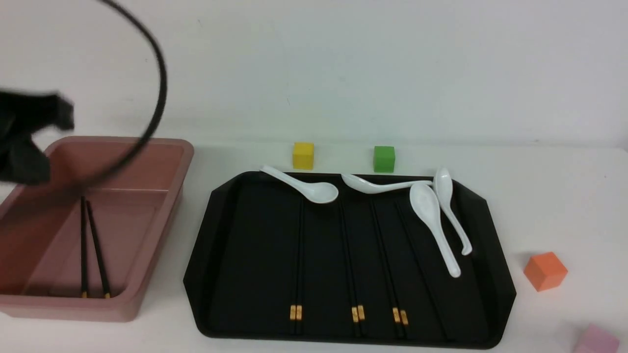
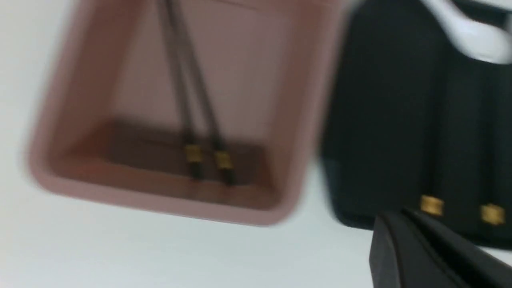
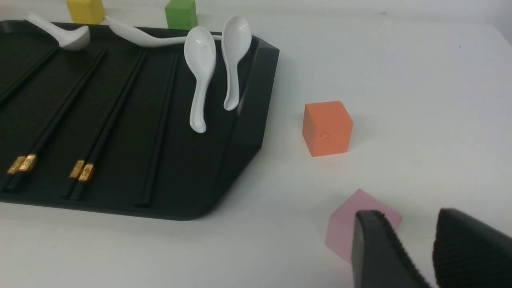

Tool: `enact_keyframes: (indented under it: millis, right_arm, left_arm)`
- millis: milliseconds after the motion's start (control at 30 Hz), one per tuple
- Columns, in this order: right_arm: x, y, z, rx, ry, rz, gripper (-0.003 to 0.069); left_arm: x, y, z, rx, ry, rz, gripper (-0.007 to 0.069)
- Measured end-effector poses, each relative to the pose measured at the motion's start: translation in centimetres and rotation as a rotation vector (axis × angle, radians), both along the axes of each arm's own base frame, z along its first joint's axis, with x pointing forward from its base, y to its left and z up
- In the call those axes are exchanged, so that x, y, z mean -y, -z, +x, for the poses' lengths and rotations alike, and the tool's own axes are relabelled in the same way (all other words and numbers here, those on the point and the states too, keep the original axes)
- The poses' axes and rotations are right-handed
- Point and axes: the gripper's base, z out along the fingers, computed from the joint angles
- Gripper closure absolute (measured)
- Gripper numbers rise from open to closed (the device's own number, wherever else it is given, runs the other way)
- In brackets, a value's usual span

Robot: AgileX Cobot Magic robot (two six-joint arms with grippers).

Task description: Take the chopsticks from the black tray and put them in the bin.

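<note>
The pink-brown bin (image 1: 64, 309) stands at the left with one pair of chopsticks (image 1: 91, 245) lying inside, also seen blurred in the left wrist view as the chopsticks (image 2: 188, 100) in the bin (image 2: 160, 200). More chopsticks (image 1: 296, 255) lie lengthwise in the black tray (image 1: 245, 245), as three pairs with gold bands. My left arm (image 1: 24, 137) is a blurred dark shape above the bin's far left. The left gripper (image 2: 394, 218) is shut on nothing. In the right wrist view my right gripper (image 3: 408, 224) is open and empty, above the table beside the tray (image 3: 248, 120).
Several white spoons (image 1: 431, 215) rest at the tray's far end. Beyond the tray stand a yellow cube (image 1: 303, 155) and a green cube (image 1: 383, 159). To its right lie an orange cube (image 1: 545, 270) and a pink cube (image 1: 596, 340). A black cable (image 1: 157, 98) arcs over the bin.
</note>
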Motion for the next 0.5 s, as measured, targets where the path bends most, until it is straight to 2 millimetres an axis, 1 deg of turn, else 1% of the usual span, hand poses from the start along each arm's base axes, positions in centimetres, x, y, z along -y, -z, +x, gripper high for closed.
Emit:
enact_keyframes:
  millis: [33,67,100,133,167,267,367,433,500]
  right_arm:
    - [0.0,0.0,0.0,0.0,0.0,0.0,0.0419]
    - [0.0,0.0,0.0,0.0,0.0,0.0,0.0419]
    - [0.0,0.0,0.0,0.0,0.0,0.0,0.0419]
    - [0.0,0.0,0.0,0.0,0.0,0.0,0.0419]
    - [0.0,0.0,0.0,0.0,0.0,0.0,0.0419]
    - [0.0,0.0,0.0,0.0,0.0,0.0,0.0419]
    - [0.0,0.0,0.0,0.0,0.0,0.0,0.0419]
    - [0.0,0.0,0.0,0.0,0.0,0.0,0.0419]
    - [0.0,0.0,0.0,0.0,0.0,0.0,0.0419]
  left_arm:
    - [0.1,0.6,-1.3,0.051,0.034,-0.015,0.0637]
    - [0.2,1.5,-2.1,0.09,0.057,-0.026,0.0637]
    - [0.2,2.0,-3.5,0.15,0.082,-0.046,0.0637]
    - [0.2,3.0,-4.2,0.184,0.09,-0.063,0.0637]
    - [0.2,3.0,-4.7,0.202,0.091,-0.074,0.0637]
    - [-0.1,5.6,-7.3,0.313,0.088,-0.155,0.0637]
    - [-0.4,7.8,-8.7,0.348,0.077,-0.191,0.0637]
    - [-0.5,8.7,-9.1,0.343,0.076,-0.192,0.0637]
    - [-0.6,10.5,-9.6,0.307,0.076,-0.183,0.0637]
